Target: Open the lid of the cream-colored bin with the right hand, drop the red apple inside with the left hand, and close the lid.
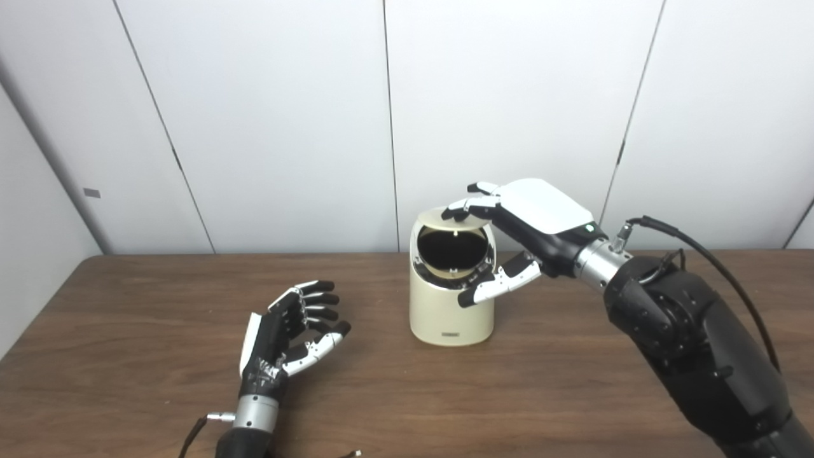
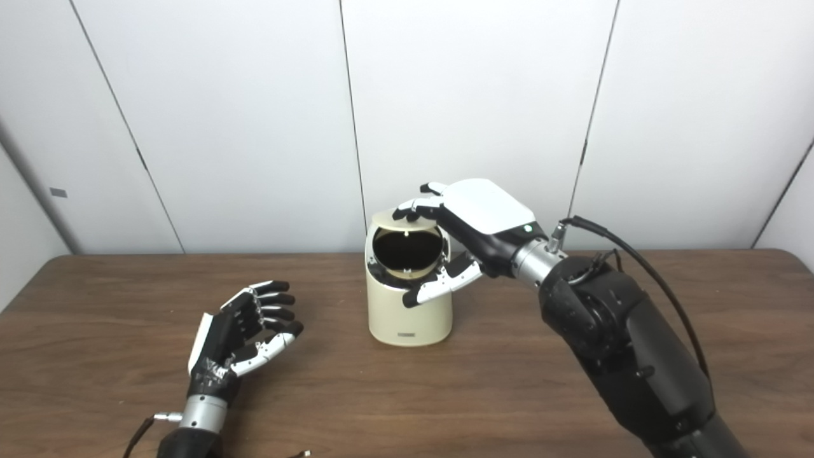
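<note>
Presently noted: cream-colored bin upright on the brown wooden desk, roughly mid-desk and toward the far edge, close to the white panelled wall. Lid tipped back at the top of the bin, showing as a pale disc edge above a round, dark opening facing the cameras. Interior too dark to make out any contents (small bright glint near the top of the opening, source unclear).

Right robot hand positioned at the bin's top right. Fingertips resting on the rear upper edge of the lid; thumb extended below, held in front of the bin, clear of the rim. Fingers spread rather than curled, bracketing the lid and rim between fingertips and thumb; no firm clamp discernible, contact only. Dark right forearm entering from the lower right, with a black cable looping above the wrist.

Left robot hand low over the desk at the left, well apart from the bin, palm turned toward it. Fingers apart and lightly curved, thumb out; nothing held. The hand does not touch the desk surface.

Red apple: not visible in either view; location cannot be stated.

Small label visible low on the bin's front, text illegible.
</note>
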